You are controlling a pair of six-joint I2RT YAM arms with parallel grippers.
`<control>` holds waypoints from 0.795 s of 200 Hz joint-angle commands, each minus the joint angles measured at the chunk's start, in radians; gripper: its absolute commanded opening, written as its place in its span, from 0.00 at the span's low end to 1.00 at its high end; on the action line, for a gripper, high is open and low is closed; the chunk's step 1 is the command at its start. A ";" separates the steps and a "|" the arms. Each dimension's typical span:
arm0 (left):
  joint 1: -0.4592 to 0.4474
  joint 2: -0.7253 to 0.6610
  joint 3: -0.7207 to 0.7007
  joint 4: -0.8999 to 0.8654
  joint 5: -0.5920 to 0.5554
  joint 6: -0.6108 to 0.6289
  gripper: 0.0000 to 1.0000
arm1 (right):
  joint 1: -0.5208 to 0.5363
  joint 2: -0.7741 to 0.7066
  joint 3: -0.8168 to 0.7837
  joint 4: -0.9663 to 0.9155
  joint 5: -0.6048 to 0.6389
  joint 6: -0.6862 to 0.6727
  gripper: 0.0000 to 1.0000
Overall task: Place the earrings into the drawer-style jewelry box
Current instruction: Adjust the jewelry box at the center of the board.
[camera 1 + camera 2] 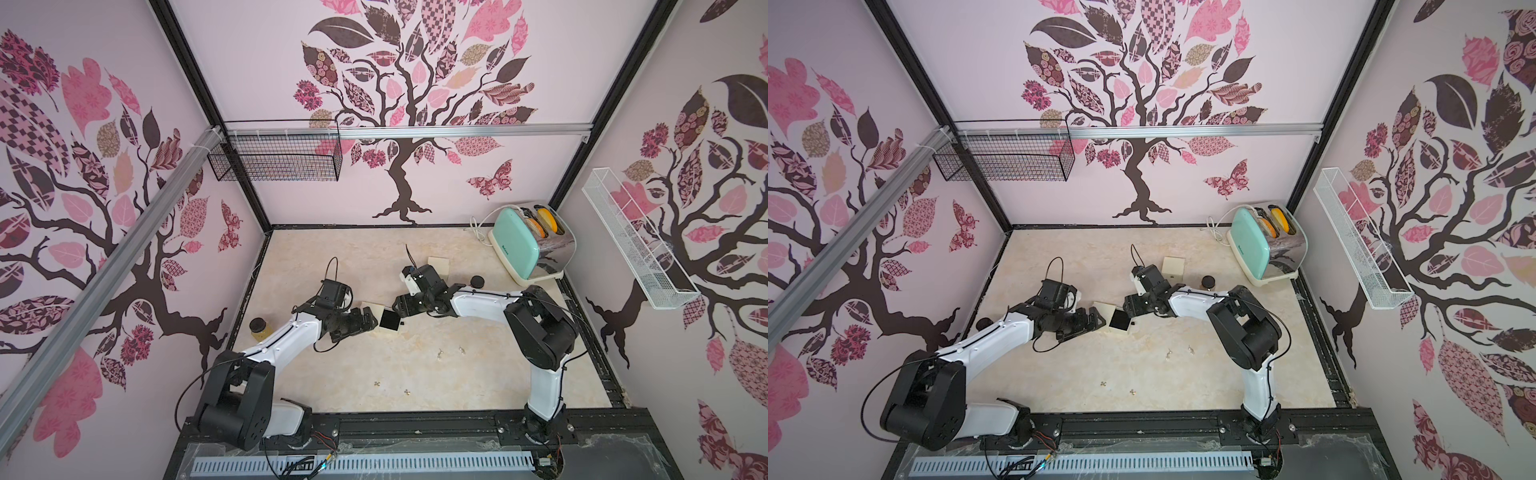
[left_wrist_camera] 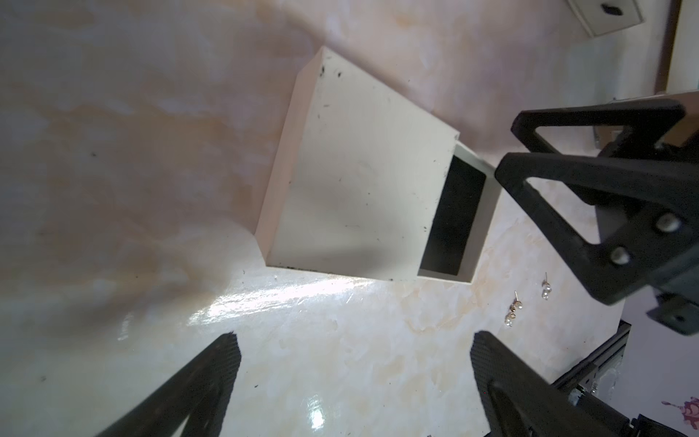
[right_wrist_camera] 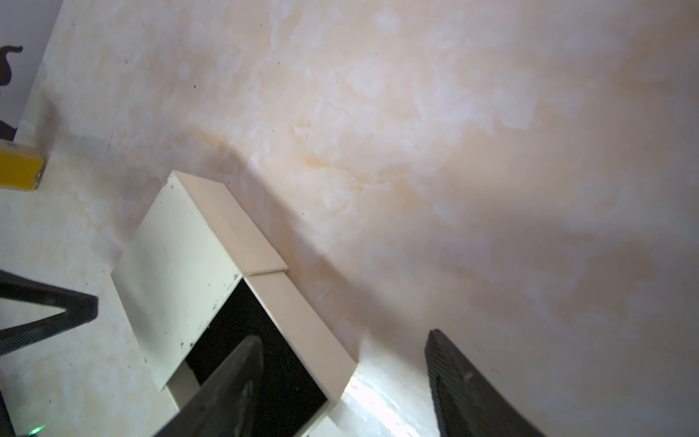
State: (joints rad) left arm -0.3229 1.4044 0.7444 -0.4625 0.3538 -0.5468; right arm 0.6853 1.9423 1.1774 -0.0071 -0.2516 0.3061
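earrings (image 1: 439,354): four are scattered on the counter (image 1: 332,374), outside and apart from the box; all four are shown only in both top views, two in the left wrist view.
jewelry box (image 2: 359,196): its drawer (image 3: 223,321) is pulled out, black lining exposed.
left claw (image 2: 353,340): spread wide, nothing held, beside the box.
right claw (image 3: 344,336): parted, nothing gripped; one finger (image 3: 227,393) is seen over the drawer.

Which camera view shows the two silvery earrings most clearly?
The left wrist view: the silvery earrings show posts and pale round heads. In both top views they are only tiny glints. The right wrist view does not show them.
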 commanded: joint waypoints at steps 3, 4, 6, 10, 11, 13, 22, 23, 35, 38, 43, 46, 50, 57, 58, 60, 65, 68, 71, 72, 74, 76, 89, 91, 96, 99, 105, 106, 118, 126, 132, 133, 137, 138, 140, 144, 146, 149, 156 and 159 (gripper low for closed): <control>-0.004 0.043 0.032 0.070 0.036 -0.012 0.98 | 0.011 -0.009 -0.002 0.020 -0.115 -0.016 0.63; -0.004 0.045 0.034 0.071 0.037 -0.012 0.98 | 0.012 -0.010 -0.004 0.021 -0.116 -0.015 0.62; -0.004 0.050 0.036 0.072 0.039 -0.011 0.98 | 0.011 -0.012 -0.007 0.023 -0.120 -0.014 0.62; -0.004 0.059 0.041 0.077 0.042 -0.009 0.98 | 0.011 -0.013 -0.013 0.027 -0.127 -0.015 0.61; -0.004 0.061 0.042 0.078 0.042 -0.009 0.98 | 0.011 -0.014 -0.015 0.028 -0.129 -0.014 0.61; -0.004 0.067 0.044 0.079 0.045 -0.008 0.98 | 0.012 -0.015 -0.018 0.030 -0.132 -0.013 0.61; -0.005 0.088 0.058 0.086 0.051 -0.006 0.98 | 0.011 -0.022 -0.032 0.035 -0.141 -0.013 0.60; -0.005 0.090 0.059 0.086 0.050 -0.006 0.98 | 0.011 -0.022 -0.035 0.036 -0.142 -0.012 0.60; -0.007 0.114 0.072 0.098 0.060 -0.007 0.98 | 0.011 -0.032 -0.052 0.038 -0.150 -0.012 0.58; -0.008 0.120 0.075 0.101 0.062 -0.008 0.98 | 0.011 -0.035 -0.057 0.038 -0.150 -0.011 0.58; -0.010 0.126 0.080 0.105 0.063 -0.008 0.98 | 0.012 -0.039 -0.066 0.038 -0.153 -0.011 0.57; -0.011 0.131 0.084 0.105 0.063 -0.008 0.98 | 0.011 -0.043 -0.070 0.039 -0.153 -0.012 0.57; -0.013 0.137 0.087 0.110 0.063 -0.008 0.98 | 0.011 -0.047 -0.077 0.041 -0.153 -0.010 0.57; -0.016 0.146 0.093 0.112 0.065 -0.008 0.98 | 0.011 -0.056 -0.089 0.044 -0.155 -0.008 0.57; -0.016 0.146 0.094 0.113 0.065 -0.007 0.98 | 0.011 -0.057 -0.091 0.044 -0.155 -0.007 0.57; -0.016 0.148 0.094 0.115 0.066 -0.008 0.98 | 0.011 -0.060 -0.094 0.045 -0.155 -0.008 0.56; -0.018 0.154 0.097 0.116 0.066 -0.009 0.98 | 0.011 -0.067 -0.100 0.045 -0.155 -0.007 0.56; -0.019 0.157 0.099 0.117 0.068 -0.009 0.98 | 0.013 -0.070 -0.103 0.045 -0.155 -0.005 0.56; -0.020 0.160 0.099 0.120 0.068 -0.009 0.98 | 0.013 -0.074 -0.106 0.045 -0.156 -0.005 0.56; -0.020 0.160 0.101 0.120 0.068 -0.009 0.98 | 0.013 -0.076 -0.107 0.045 -0.155 -0.005 0.56; -0.021 0.162 0.102 0.122 0.069 -0.011 0.98 | 0.013 -0.077 -0.109 0.046 -0.155 -0.005 0.56; -0.021 0.164 0.101 0.122 0.069 -0.011 0.98 | 0.013 -0.079 -0.111 0.047 -0.156 -0.004 0.55; -0.027 0.171 0.101 0.131 0.073 -0.014 0.98 | 0.015 -0.092 -0.124 0.050 -0.158 0.001 0.56; -0.027 0.173 0.101 0.133 0.073 -0.016 0.98 | 0.016 -0.093 -0.126 0.051 -0.159 0.003 0.56; -0.029 0.174 0.103 0.134 0.074 -0.015 0.98 | 0.017 -0.097 -0.131 0.052 -0.161 0.003 0.55; -0.031 0.176 0.103 0.135 0.074 -0.016 0.98 | 0.018 -0.099 -0.134 0.053 -0.161 0.005 0.55; -0.031 0.180 0.106 0.136 0.074 -0.017 0.98 | 0.021 -0.104 -0.141 0.057 -0.162 0.009 0.55; -0.032 0.180 0.106 0.136 0.074 -0.016 0.98 | 0.022 -0.105 -0.141 0.056 -0.163 0.009 0.55; -0.034 0.189 0.111 0.136 0.074 -0.015 0.98 | 0.029 -0.113 -0.154 0.062 -0.164 0.011 0.55; -0.034 0.193 0.116 0.136 0.074 -0.014 0.98 | 0.034 -0.118 -0.161 0.064 -0.164 0.015 0.55; -0.036 0.197 0.119 0.136 0.074 -0.012 0.98 | 0.035 -0.121 -0.167 0.066 -0.164 0.017 0.55; -0.036 0.197 0.120 0.136 0.074 -0.012 0.98 | 0.036 -0.121 -0.167 0.067 -0.164 0.017 0.55; -0.036 0.198 0.120 0.136 0.074 -0.013 0.98 | 0.037 -0.123 -0.171 0.067 -0.165 0.018 0.55; -0.037 0.199 0.121 0.136 0.074 -0.011 0.98 | 0.038 -0.124 -0.172 0.067 -0.165 0.019 0.55; -0.037 0.200 0.122 0.136 0.074 -0.011 0.98 | 0.038 -0.125 -0.174 0.068 -0.164 0.019 0.55; -0.038 0.201 0.124 0.135 0.074 -0.009 0.98 | 0.039 -0.128 -0.178 0.070 -0.164 0.020 0.55; -0.038 0.203 0.125 0.135 0.074 -0.009 0.98 | 0.039 -0.129 -0.180 0.071 -0.165 0.021 0.55; -0.039 0.204 0.126 0.136 0.073 -0.010 0.98 | 0.039 -0.130 -0.183 0.071 -0.164 0.022 0.55; -0.039 0.207 0.130 0.136 0.073 -0.008 0.98 | 0.039 -0.135 -0.190 0.076 -0.164 0.025 0.55; -0.039 0.208 0.129 0.136 0.073 -0.007 0.98 | 0.039 -0.137 -0.193 0.078 -0.163 0.026 0.55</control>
State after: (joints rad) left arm -0.3546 1.6012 0.8494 -0.3439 0.4210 -0.5575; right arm 0.7174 1.8355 1.0012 0.0586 -0.4015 0.3180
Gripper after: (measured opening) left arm 0.982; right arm 0.546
